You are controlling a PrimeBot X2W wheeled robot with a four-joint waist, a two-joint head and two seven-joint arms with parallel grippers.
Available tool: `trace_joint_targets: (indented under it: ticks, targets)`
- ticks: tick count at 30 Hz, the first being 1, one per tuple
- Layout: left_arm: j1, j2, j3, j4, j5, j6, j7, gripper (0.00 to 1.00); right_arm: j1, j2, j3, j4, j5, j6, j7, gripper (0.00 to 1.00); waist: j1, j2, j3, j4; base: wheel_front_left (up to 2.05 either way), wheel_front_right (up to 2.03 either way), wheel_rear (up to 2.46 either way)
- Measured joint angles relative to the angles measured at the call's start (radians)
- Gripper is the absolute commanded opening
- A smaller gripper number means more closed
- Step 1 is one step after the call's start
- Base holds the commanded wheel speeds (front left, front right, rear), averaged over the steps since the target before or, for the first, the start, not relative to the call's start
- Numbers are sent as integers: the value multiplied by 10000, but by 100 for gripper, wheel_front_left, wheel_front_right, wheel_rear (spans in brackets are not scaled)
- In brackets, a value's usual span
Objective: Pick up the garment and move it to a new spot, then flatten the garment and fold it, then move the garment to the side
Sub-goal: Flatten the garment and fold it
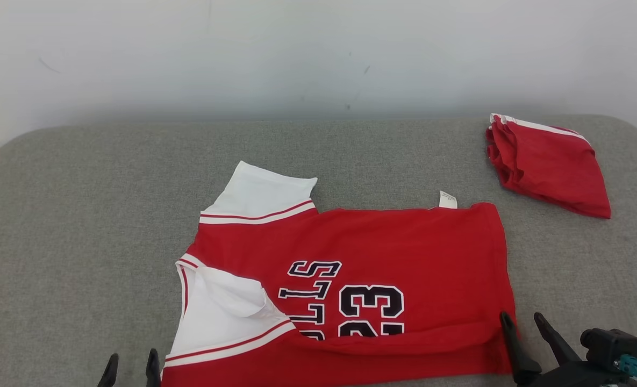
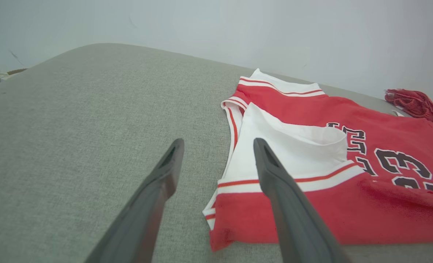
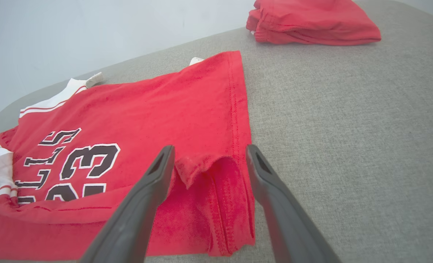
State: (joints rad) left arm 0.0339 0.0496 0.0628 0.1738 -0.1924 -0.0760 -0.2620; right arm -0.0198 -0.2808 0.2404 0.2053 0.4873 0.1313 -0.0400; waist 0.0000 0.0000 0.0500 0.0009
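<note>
Head view: jersey (image 1: 404, 242) lies flat mid-pad (image 1: 81, 215), its near edge lapped over. Left gripper (image 1: 133, 355) at the sleeve corner, right gripper (image 1: 520, 316) at the hem corner.
Left wrist: jaws wide, empty, straddling the jersey's edge.
Right wrist: jaws wide, empty, over the lapped hem.
Judged: folding; next, pinch both near corners.

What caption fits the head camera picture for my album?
Red jersey spread on gray surface, left gripper and right gripper open at its near corners.
</note>
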Motion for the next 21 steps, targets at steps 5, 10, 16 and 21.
trace_joint_targets:
  ticks: [5,10,16,21]
  targets:
    - [-40,10,-25,-907,303,263,0,100,-92,186,-115,-397,-366,0,-236,100,0,0,-78,63,0,0,0]
    - [-33,12,-86,-1515,616,443,0,100,-105,362,-182,-671,-832,0,-562,100,0,0,-214,101,0,0,0]
    - [41,12,-140,-2029,1022,725,0,100,-84,583,-265,-907,-1260,0,-1124,100,0,0,-389,123,0,0,0]
    - [93,8,-142,-2243,1229,965,0,100,82,811,-378,-1022,-1572,0,-1429,100,0,0,-452,173,0,0,0]
